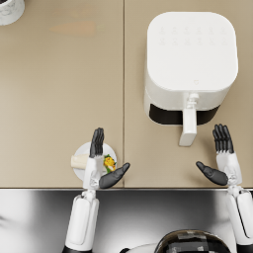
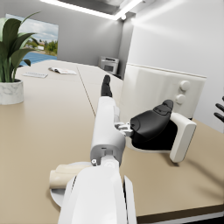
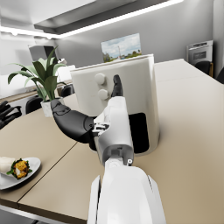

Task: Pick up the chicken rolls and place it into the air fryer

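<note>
A chicken roll point(image 1: 79, 161) with green and yellow filling lies on a small white plate point(image 1: 80, 172) near the table's front edge, left of centre; the right wrist view shows the roll point(image 3: 15, 166) on the plate point(image 3: 26, 175). My left hand point(image 1: 100, 160) hovers flat over the plate, fingers straight, thumb out to the right, holding nothing. The white air fryer point(image 1: 190, 64) stands at the back right, its drawer handle point(image 1: 188, 127) pointing toward me. My right hand point(image 1: 222, 158) is open in front of the fryer, right of the handle.
A potted plant point(image 2: 11, 65) in a white pot point(image 1: 10, 11) stands at the table's far left corner. A seam point(image 1: 123, 89) runs down the tan tabletop between plate and fryer.
</note>
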Robot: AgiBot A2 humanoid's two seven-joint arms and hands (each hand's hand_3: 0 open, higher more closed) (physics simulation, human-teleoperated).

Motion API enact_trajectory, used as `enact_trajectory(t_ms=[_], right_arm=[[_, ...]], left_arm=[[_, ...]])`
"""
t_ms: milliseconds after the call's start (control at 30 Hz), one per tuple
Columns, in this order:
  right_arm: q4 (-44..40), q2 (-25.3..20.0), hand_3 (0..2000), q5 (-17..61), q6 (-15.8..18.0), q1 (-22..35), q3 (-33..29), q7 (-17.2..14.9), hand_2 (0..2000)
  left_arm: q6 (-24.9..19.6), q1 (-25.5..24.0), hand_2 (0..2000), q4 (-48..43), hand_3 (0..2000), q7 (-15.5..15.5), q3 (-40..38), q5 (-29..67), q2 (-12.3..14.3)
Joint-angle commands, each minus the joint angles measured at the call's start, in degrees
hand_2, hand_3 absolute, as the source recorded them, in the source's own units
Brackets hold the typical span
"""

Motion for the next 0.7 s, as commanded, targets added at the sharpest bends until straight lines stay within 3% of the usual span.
enact_trajectory(t_ms=[33, 133, 467, 700], right_arm=[[-0.67, -0.76, 0, 0.00, -0.02, 1.16, 0.06, 0.02, 0], [-0.78, -1.60, 0, 0.00, -0.04, 1.73, 0.93, 0.04, 0], [-2.28, -4.24, 0, 24.79, -0.05, 3.64, 2.87, 0.05, 0], [-3.22, -5.17, 0, 29.00, -0.05, 3.62, 3.99, 0.05, 0]], left_arm=[[-0.02, -1.60, 0, -2.04, 0, -0.02, -5.15, 0.00, -0.08], [-0.06, -2.43, 0, -2.34, 0, -0.06, -7.80, 2.50, 0.34], [-0.08, -6.42, 0, -6.59, 0, -0.08, -11.37, 28.09, 1.82], [-0.08, -8.87, 0, -7.04, 0, -0.08, -13.17, 46.16, 2.96]])
